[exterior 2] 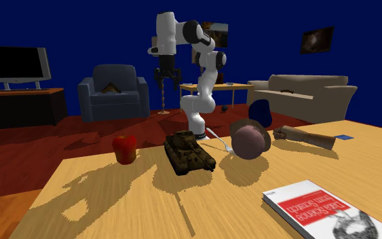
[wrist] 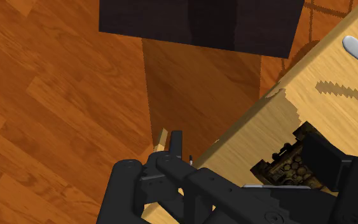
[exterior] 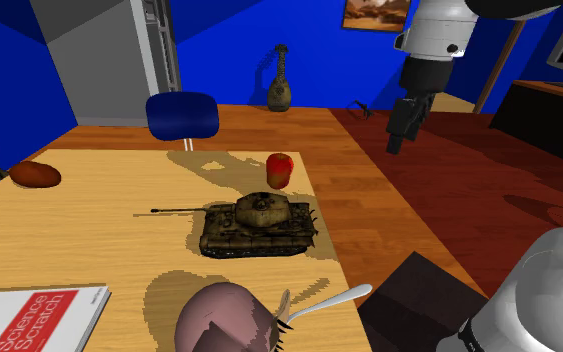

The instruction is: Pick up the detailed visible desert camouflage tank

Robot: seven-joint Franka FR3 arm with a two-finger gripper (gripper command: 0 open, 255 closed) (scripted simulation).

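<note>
Worktop [exterior: 89,240]: one, light wood, standing on a red-brown plank floor.

Arm [exterior 2: 203,75]: one, white, raised tall over its stand [exterior: 419,300], a single dark box beside the worktop's edge.

Book [exterior: 29,315]: one, white and red cover, lying flat at the near corner in the shoulder view.

Round brown-purple object [exterior: 224,320]: one, at the near edge in the shoulder view. I cannot tell what it is.

Tank [exterior: 259,225]: one, mottled tan and dark brown, upright on its tracks mid-worktop. It sits close to the edge on the shoulder view's right, barrel pointing to that view's left.

Gripper [exterior 2: 167,87]: one, black, hanging high, well apart from the tank. It is off the worktop's edge, above the floor. Fingers spread wide, nothing between them. In the wrist view the tank's end shows beside one finger.

Red apple [exterior: 280,170]: one, near the tank, on its far side in the shoulder view.

Spoon [exterior: 329,300]: one, pale, beside the round object.
</note>
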